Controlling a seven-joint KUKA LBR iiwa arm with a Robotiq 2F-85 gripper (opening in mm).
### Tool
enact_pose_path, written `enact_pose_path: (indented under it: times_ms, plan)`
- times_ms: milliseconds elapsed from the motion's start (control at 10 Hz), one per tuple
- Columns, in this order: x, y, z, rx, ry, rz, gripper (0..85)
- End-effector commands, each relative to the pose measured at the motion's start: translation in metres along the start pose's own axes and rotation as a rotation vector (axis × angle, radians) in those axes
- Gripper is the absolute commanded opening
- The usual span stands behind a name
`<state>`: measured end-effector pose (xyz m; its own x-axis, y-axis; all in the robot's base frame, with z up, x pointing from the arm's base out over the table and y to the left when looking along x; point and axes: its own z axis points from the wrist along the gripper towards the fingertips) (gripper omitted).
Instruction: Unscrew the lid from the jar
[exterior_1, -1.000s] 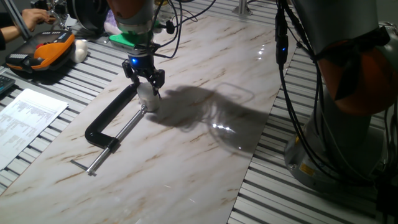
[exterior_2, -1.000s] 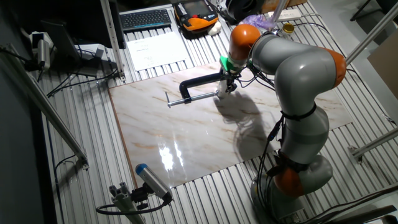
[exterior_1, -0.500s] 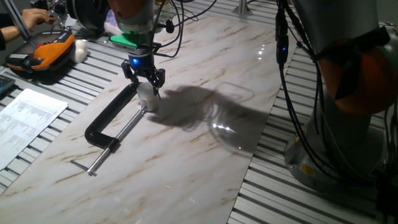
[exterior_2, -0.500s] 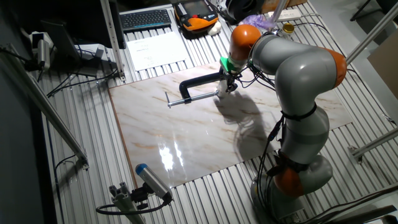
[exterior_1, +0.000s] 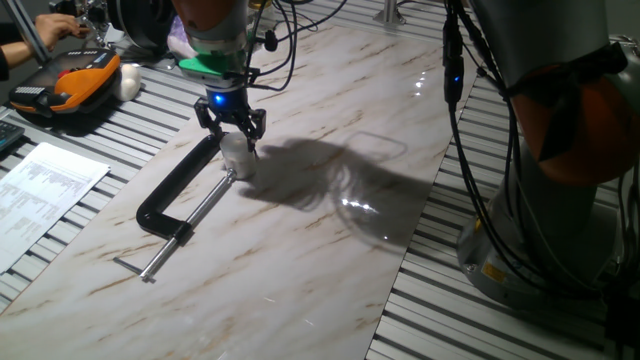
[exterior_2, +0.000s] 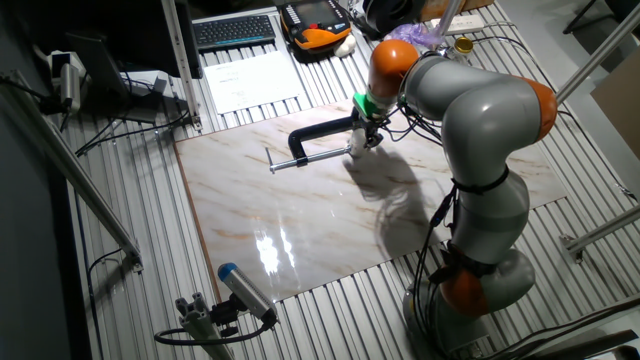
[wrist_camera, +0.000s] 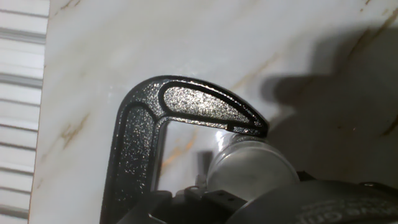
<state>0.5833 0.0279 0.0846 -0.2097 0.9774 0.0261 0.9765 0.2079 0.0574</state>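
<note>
The jar is tiny, whitish and squat, and it stands on the marble board at the jaw end of a black C-clamp. Its white lid sits on top. My gripper comes straight down over it, with the dark fingers on either side of the lid and shut on it. In the other fixed view the gripper covers most of the jar. In the hand view the round lid shows at the bottom, beside the curved clamp frame. The fingers are visible along the bottom there.
The clamp's steel screw and handle stretch toward the near left. An orange case with a white lump lies at far left on the slatted table. A paper sheet lies left of the board. The robot base stands at right.
The hand has turned slightly about its vertical axis over the jar. Jar and clamp stay where they were.
</note>
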Motion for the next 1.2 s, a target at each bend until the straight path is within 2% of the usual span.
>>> enact_pose_path:
  times_ms: [0, 1100]
  plan:
    - [0.0000, 0.0000, 0.0001, -0.001, 0.000, -0.013, 51.0]
    - [0.0002, 0.0006, 0.0003, -0.011, -0.015, -0.276, 51.0]
